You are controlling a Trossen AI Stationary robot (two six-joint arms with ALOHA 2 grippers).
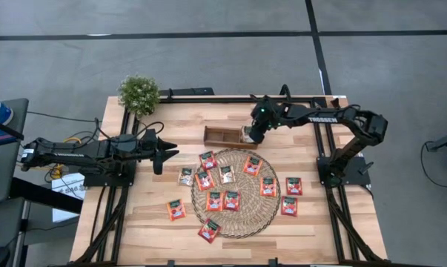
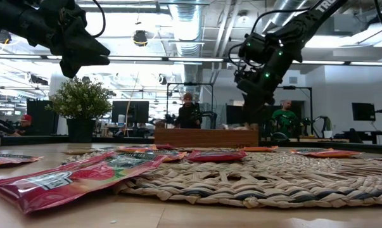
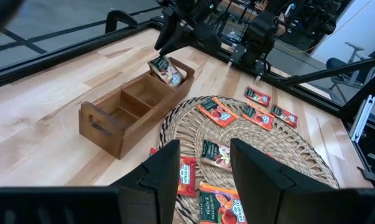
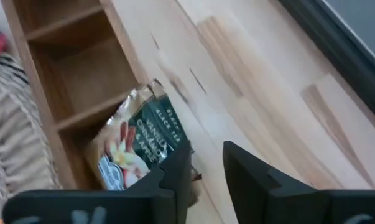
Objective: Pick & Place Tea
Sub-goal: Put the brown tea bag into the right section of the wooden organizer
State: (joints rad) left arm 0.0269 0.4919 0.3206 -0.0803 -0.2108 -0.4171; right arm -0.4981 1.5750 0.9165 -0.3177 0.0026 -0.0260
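Red-orange and pale tea sachets [image 1: 230, 200] lie flat; one beige sachet [image 4: 137, 149] leans tilted in the tray's end compartment.

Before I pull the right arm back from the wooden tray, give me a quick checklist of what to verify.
1. Right gripper over the end compartment of the wooden tray: ok.
2. Pale sachet inside that end compartment: ok; it leans tilted against the compartment walls, not flat.
3. Sachet let go: cannot tell; in the right wrist view the fingers stand apart, one beside the sachet's edge.
4. Other two compartments free: ok, both look bare.
5. Left gripper out of the way: ok, it hovers open off the woven mat's left side.
6. Next sachets reachable: ok, red ones lie on the mat.
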